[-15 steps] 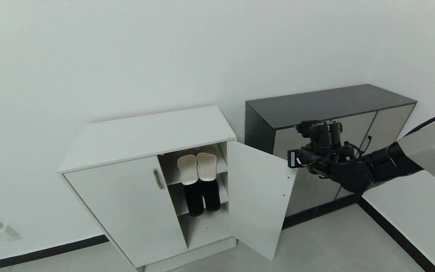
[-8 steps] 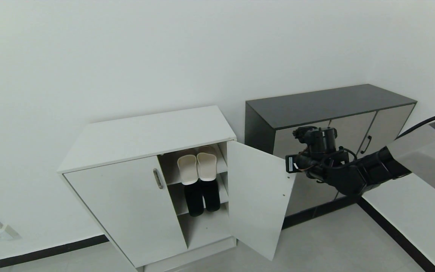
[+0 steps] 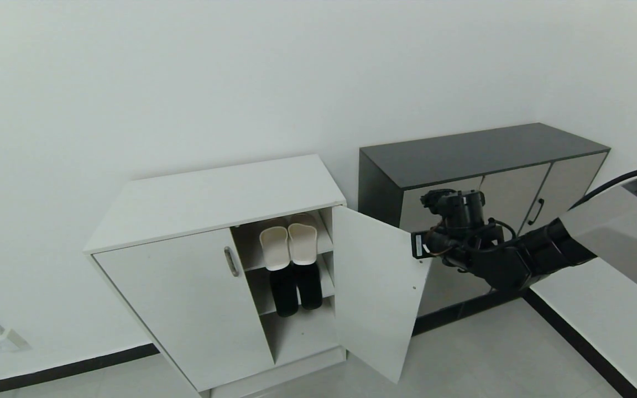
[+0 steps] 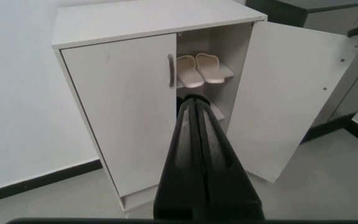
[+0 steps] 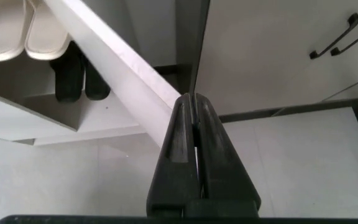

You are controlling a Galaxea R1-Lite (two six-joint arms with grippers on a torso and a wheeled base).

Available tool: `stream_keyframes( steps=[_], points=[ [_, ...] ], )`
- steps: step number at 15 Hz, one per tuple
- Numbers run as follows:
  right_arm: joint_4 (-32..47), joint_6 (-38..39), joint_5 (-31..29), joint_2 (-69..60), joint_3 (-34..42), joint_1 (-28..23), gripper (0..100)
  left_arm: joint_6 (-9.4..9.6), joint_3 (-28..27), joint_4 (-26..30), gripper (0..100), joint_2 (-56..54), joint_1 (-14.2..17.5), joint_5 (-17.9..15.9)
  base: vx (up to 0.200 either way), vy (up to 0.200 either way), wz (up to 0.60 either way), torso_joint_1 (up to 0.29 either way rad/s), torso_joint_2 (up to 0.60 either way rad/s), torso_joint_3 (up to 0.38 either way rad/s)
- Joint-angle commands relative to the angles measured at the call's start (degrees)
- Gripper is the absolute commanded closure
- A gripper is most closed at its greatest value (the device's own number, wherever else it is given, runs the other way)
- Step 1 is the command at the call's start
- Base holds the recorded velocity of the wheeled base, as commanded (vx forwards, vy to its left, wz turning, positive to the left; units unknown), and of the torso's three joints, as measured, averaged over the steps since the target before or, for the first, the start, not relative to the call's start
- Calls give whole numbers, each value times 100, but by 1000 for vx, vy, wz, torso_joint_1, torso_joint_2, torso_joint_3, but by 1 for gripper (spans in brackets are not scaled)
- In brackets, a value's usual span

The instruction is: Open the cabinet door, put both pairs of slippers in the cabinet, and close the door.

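Right gripper, fingers together, had moved left up against outer edge of open door; door barely swung yet. White slippers and black slippers sat on shelves inside cabinet. Only closing remained. Left gripper, fingers together, faced cabinet.

no text, number or sign could be read anywhere. the one printed item was a small white rectangular label fixed to the flat black rectangular piece at the end of the right wrist, just beside the outer edge of the open flat white cabinet door. its dark marks were too small to make out.
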Motion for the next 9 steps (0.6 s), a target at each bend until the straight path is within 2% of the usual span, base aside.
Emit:
stream_keyframes(
  steps=[1, 5, 9],
  points=[
    [19, 11, -10, -134, 131, 288, 100, -1, -6, -1, 100, -5, 0, -1, 0, 0, 0, 0, 0, 0],
    [19, 116, -27, -643, 562, 964, 100, -1, 2, -1, 100, -5, 0, -1, 0, 0, 0, 0, 0, 0],
    [2, 107, -36, -951, 860, 1246, 100, -1, 2, -1, 100, 4, 0, -1, 0, 0, 0, 0, 0, 0]
  ],
)
